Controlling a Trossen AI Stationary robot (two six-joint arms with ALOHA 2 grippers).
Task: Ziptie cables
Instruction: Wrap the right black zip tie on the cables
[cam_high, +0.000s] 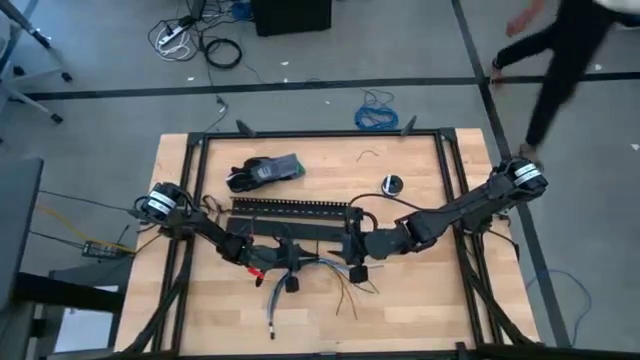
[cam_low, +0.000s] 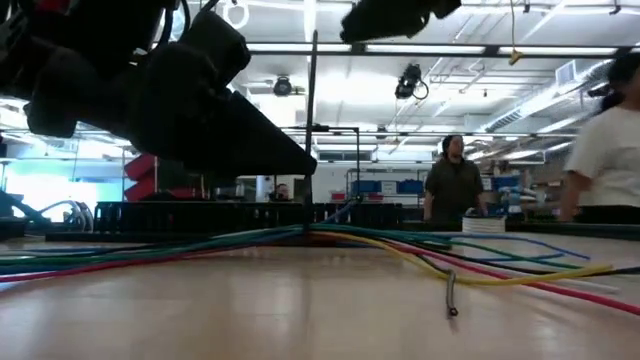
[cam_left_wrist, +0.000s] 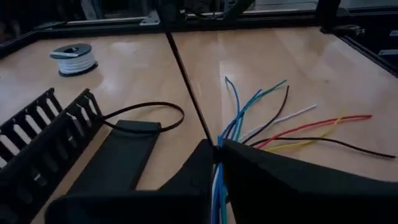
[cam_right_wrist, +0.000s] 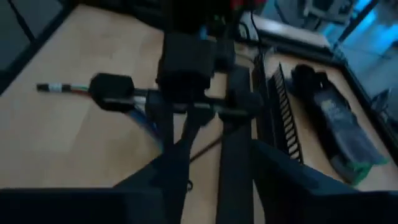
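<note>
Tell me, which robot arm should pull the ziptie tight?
Probably left. The left fingers are shut on the thin black ziptie, while the right gripper sits beside it.

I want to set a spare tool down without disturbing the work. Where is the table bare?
Bare wood lies at the far right, between the white spool and the frame. The near left corner is bare too. The centre is crowded: slotted channel, both arms and the cables.

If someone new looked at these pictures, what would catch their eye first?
Probably the cables, fanning out in many colours across the wooden table near its front middle. Both arms meet over them: the left gripper is clamped on the black ziptie, with the right gripper close beside it. The black slotted channel lies just behind.
</note>
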